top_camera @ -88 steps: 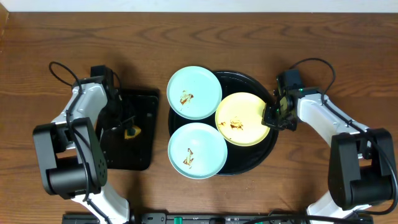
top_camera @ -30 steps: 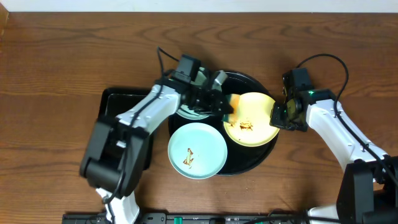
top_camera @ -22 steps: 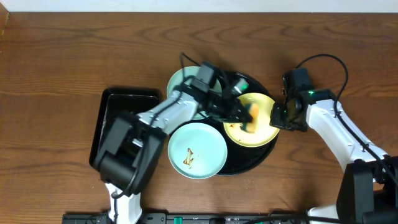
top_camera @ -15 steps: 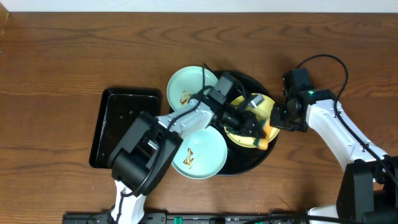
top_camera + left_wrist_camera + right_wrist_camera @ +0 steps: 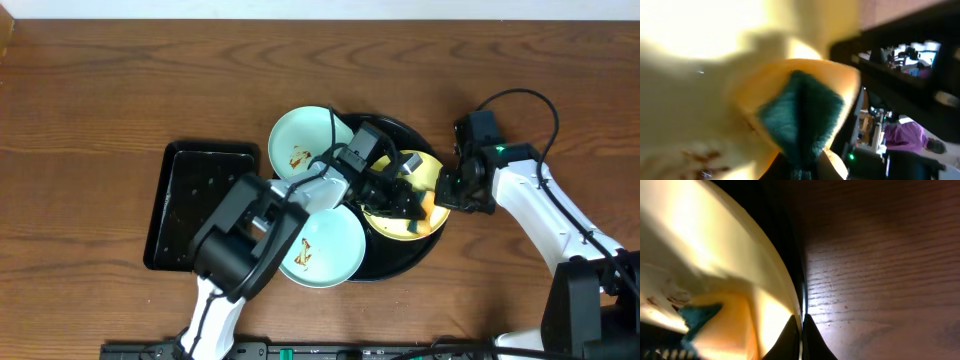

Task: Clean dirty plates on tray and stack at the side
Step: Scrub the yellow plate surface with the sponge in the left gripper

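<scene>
**Layout, left to right.**

- A rectangular black tray (image 5: 185, 215) lies at the left of the wooden surface (image 5: 90, 90).
- The round black tray (image 5: 400, 258) sits to its right.
- The far pale blue plate (image 5: 295, 140) overhangs the round tray's rim at 10 o'clock.
- The near pale blue plate (image 5: 335, 255) overhangs it at 7 o'clock. Both blue plates carry brown smears in the middle.
- The pale yellow plate (image 5: 395, 225) occupies the 3 o'clock side of the round tray.
- The left end effector (image 5: 412, 200) reaches across the tray. It is pinching a yellow sponge (image 5: 800, 115) with a green scouring face.
- The sponge rests on the yellow plate near its 3 o'clock edge. The left wrist view shows brown smears beside it.
- The right end effector (image 5: 801, 327) is pressed together on the yellow plate's rim at 3 o'clock.
</scene>
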Robot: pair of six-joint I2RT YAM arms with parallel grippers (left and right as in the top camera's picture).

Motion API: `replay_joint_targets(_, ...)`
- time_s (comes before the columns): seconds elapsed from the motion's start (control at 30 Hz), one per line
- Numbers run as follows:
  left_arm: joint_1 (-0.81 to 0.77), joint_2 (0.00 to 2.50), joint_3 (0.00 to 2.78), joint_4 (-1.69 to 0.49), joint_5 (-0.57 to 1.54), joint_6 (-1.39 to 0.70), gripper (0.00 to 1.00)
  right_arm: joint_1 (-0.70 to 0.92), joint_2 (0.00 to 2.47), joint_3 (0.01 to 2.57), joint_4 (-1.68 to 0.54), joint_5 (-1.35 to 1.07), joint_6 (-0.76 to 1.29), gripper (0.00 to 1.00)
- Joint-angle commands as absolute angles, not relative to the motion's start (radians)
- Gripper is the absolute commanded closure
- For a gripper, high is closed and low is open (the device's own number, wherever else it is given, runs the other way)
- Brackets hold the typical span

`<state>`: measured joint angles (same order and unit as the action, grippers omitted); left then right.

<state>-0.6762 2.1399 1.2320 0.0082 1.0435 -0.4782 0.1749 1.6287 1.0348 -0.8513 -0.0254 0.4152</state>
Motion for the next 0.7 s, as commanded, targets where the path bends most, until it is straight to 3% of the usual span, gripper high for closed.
replay_joint_targets(0.0, -0.67, 2.189, 1.25, 0.06, 1.023, -0.549, 0.93, 0.177, 1.623, 1.051, -0.86, -0.028, 0.403, 0.99)
replay_joint_targets(0.67, -0.595, 2.204, 1.251, 0.035, 0.994, -0.578, 0.93, 0.177, 1.623, 1.051, -0.873, -0.032, 0.403, 0.99)
